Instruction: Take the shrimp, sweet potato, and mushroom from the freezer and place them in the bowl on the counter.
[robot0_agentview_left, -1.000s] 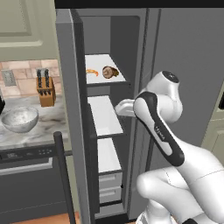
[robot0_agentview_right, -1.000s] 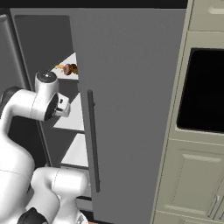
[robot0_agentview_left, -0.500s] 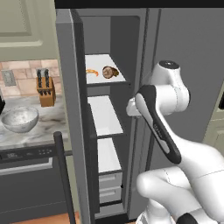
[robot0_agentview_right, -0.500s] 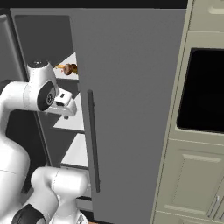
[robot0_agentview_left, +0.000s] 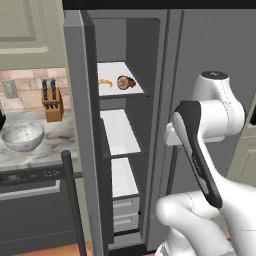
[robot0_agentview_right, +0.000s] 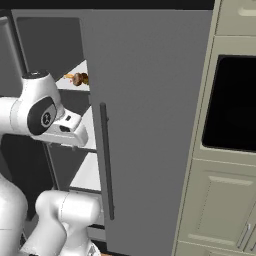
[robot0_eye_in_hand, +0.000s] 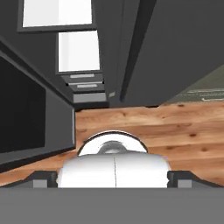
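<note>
The freezer (robot0_agentview_left: 150, 45) runs off the bottom edge of the left base view, and in the right base view its closed right door (robot0_agentview_right: 150, 125) covers most of the top shelf, leaving a brown lump (robot0_agentview_right: 80, 78) too small to tell apart. The shrimp (robot0_agentview_left: 105, 82) is a tiny orange curve on that shelf, its detail unreadable. The tabletop (robot0_agentview_left: 45, 142) is cut by the left edge, and the gripper's fingertips (robot0_eye_in_hand: 43, 179) show as dark stubs at the hand view's bottom.

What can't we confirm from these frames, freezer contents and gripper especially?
- Top shelf, left base view: shrimp and one brown lump show; too small to tell sweet potato from mushroom, third item unseen.
- Right base view: freezer door hides most of that shelf.
- Drawers: contents hidden by their fronts.
- Bowl: contents unclear.
</note>
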